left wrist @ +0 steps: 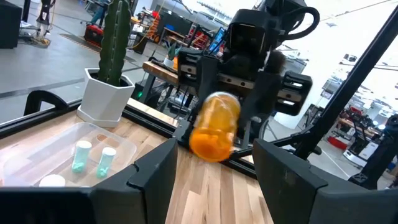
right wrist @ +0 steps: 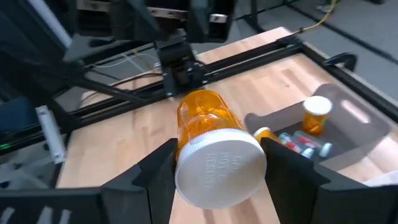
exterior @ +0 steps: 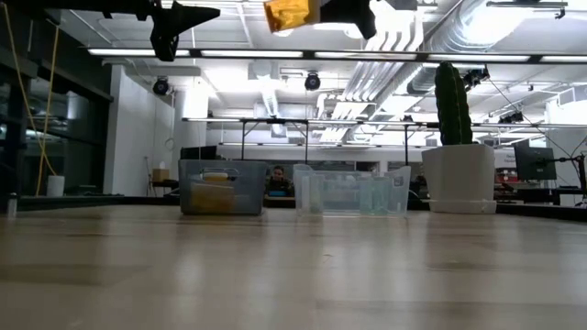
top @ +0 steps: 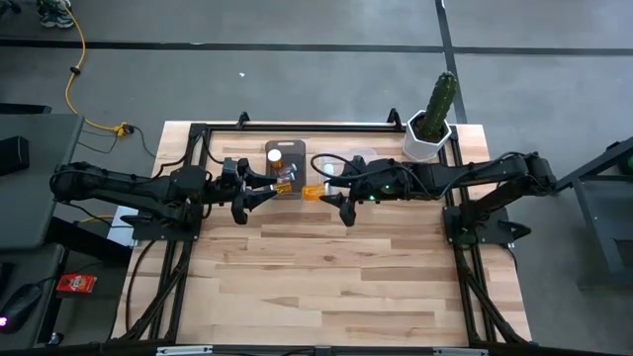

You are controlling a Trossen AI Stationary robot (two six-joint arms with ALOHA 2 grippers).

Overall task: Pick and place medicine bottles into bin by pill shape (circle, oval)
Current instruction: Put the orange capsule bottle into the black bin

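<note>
Right claw (right wrist: 214, 180) grips one amber bottle (right wrist: 211, 146) above the table; left claw (left wrist: 214, 171) wide, holding nothing.

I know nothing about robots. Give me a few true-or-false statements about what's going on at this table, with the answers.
1. The right end effector holds an amber bottle. True.
2. That bottle rests on the table. False: it is held in the air, between the two arms.
3. The left end effector grips a bottle too. False: it is open and empty, facing the right one.
4. The cactus stands at a far corner of the table, on the right arm's side. True.
5. Both bins are empty. False: the grey bin and the clear bin each hold bottles.
</note>
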